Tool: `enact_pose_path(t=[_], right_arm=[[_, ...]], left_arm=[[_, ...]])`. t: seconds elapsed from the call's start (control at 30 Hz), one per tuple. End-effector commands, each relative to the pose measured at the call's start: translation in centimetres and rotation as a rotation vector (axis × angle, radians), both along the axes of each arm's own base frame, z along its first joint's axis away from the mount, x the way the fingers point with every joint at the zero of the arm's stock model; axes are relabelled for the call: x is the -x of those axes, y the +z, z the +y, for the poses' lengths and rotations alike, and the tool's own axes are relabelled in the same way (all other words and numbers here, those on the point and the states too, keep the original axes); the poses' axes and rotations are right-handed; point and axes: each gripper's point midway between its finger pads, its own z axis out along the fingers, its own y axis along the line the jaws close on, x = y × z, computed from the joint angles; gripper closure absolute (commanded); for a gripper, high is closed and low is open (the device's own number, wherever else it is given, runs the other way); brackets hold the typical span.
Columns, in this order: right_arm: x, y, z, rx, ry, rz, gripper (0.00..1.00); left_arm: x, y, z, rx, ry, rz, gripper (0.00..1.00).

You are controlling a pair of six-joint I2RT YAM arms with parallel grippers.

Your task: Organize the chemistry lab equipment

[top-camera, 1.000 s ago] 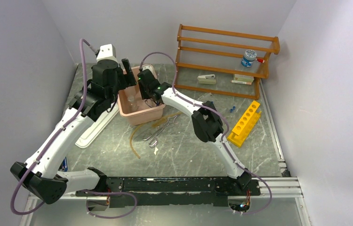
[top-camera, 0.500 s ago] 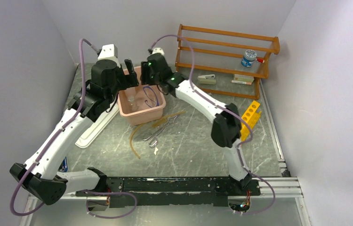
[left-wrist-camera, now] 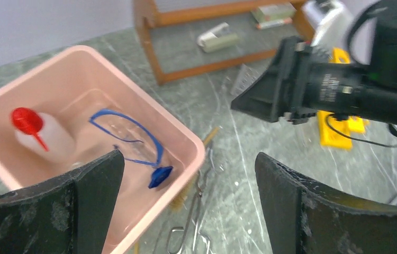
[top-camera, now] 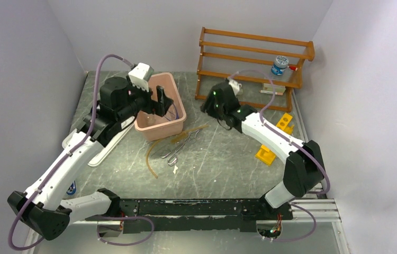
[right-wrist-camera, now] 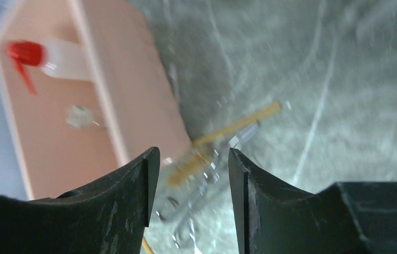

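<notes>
A pink bin holds the blue-framed goggles, the red-capped wash bottle and the blue hexagonal piece. Metal tongs and amber tubing lie on the table in front of the bin. The yellow holed rack lies at the right, partly behind my right arm. My left gripper is open and empty over the bin's right side. My right gripper is open and empty, well above the table right of the bin; its view shows the tongs and tubing.
A wooden shelf rack stands at the back right with a round jar and small boxes on it. A white tray lies left of the bin under my left arm.
My right gripper has pulled out of the bin and swung right toward the shelf rack. My left gripper has moved right, over the bin.
</notes>
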Motion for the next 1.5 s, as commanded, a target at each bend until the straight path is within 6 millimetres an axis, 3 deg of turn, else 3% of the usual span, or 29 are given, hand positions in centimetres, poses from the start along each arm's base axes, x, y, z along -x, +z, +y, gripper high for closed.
enact_pose_path(t=[0.0,0.13,0.3,0.43,0.73,0.97,1.17,1.47], right_arm=[[3.5,-6.2,-0.3,-0.108,-0.076,0.202,0.47],[5.6,-9.8,1.4,-0.179,-0.082,0.304,0.52],[6.3,-12.7,3.5,-0.163,-0.125,0.359,0.54],[6.2,-13.4,4.4,-0.157,-0.175,0.380,0.58],[6.3,-15.7,4.3,-0.088,-0.268,0.425,0.72],[7.1,-16.0,3.7,-0.043,-0.282,0.448,0.73],[7.7,-17.2,3.7,-0.034,-0.285,0.482,0.68],[7.4,-18.0,3.8,-0.004,-0.291,0.494,0.74]], left_arm=[[3.2,0.3,-3.7,0.026,-0.286,-0.065,0.06],[4.5,-0.6,-4.9,0.033,-0.352,-0.049,0.11],[4.5,-1.0,-5.0,0.018,-0.332,-0.047,0.13],[4.2,-0.9,-4.7,0.005,-0.300,-0.055,0.14],[3.5,-1.2,-4.0,-0.019,-0.229,-0.055,0.14],[3.0,-1.3,-3.5,-0.033,-0.195,-0.055,0.14],[2.6,-1.5,-3.3,-0.047,-0.171,-0.052,0.13],[2.3,-1.6,-3.2,-0.054,-0.155,-0.053,0.13]])
